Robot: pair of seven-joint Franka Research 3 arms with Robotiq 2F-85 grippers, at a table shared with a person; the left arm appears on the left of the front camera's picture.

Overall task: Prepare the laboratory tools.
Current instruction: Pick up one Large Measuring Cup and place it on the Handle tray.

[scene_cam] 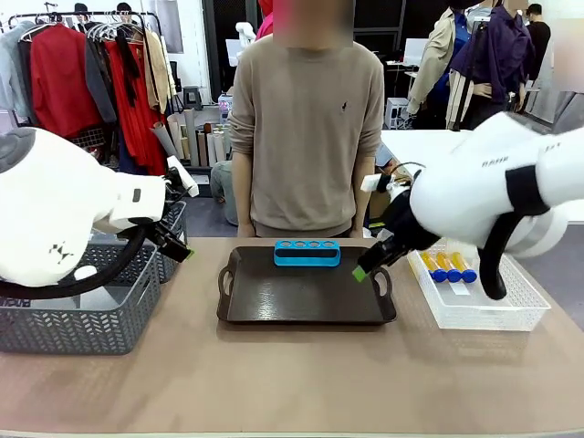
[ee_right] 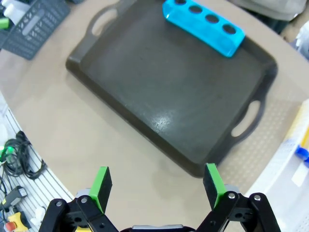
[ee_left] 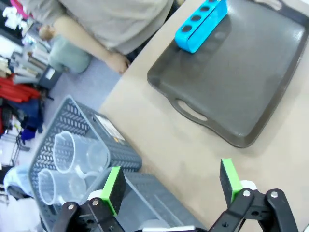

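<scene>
Orange-yellow tubes (scene_cam: 444,265), blue-capped, lie side by side.

Tray (ee_right: 145,92) is wide open for my right gripper (ee_right: 157,183), only the blue rack (ee_right: 203,26) blocks its far edge

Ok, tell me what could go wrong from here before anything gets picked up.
1. The tubes lie packed side by side in the white basket; the open right claw may grab two or knock one.
2. The blue rack stands on the tray; a tilted tube could shove it.
3. The clear beakers sit close to the wall of the grey basket; the open left claw may snag it.
</scene>
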